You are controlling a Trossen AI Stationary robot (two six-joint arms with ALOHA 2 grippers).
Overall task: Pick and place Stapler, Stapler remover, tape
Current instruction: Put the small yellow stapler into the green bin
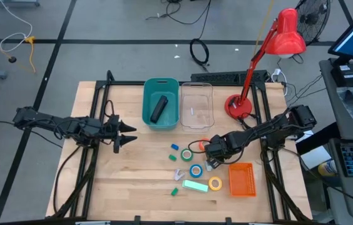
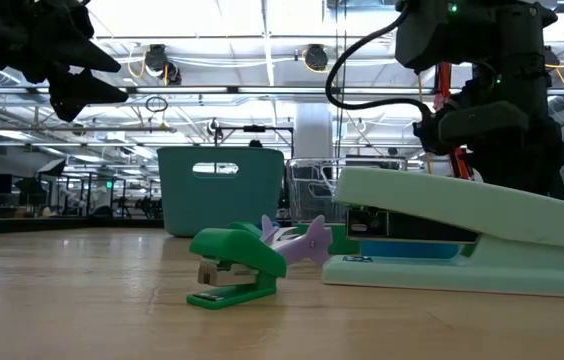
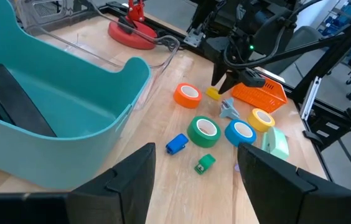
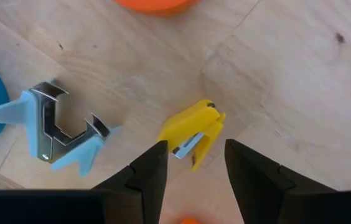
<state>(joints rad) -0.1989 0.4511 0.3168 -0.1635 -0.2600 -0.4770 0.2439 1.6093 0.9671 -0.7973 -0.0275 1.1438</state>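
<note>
The right gripper (image 1: 212, 161) hangs right over a small yellow stapler (image 4: 192, 134), fingers spread with nothing between them, one on each side of it. My worry is that the thing sits slanted across the gap, so when the fingers close they could catch one corner and spin it or flick it away instead of pinching it square. The pale blue staple remover (image 4: 54, 127) lies just beside it, and the orange tape roll (image 3: 187, 94) is near too, so a sloppy descent might nudge either one (a bumped roll would probably scoot off).

The black stapler (image 1: 158, 108) already lies in the teal bin (image 1: 147, 115), so that part looks done. The green roll (image 3: 203, 130), blue roll (image 3: 241, 132) and yellow roll (image 3: 262, 118) are all out on the table (image 1: 126, 181), clustered near the mint green stapler (image 1: 196, 185) and the orange basket (image 1: 242, 179).

The left gripper (image 1: 128, 135) just waits off to the left side of the table, fingers apart and empty.

On views: only the right wrist view shows how the yellow stapler sits between the fingers, while from above the arm hides it. The left wrist view gives the best look at all four rolls plus a small blue stapler (image 3: 176, 144) and a small green stapler (image 2: 228, 268). The low view mostly shows that green one and the mint stapler up close, and only bits of the blue and green rolls.
</note>
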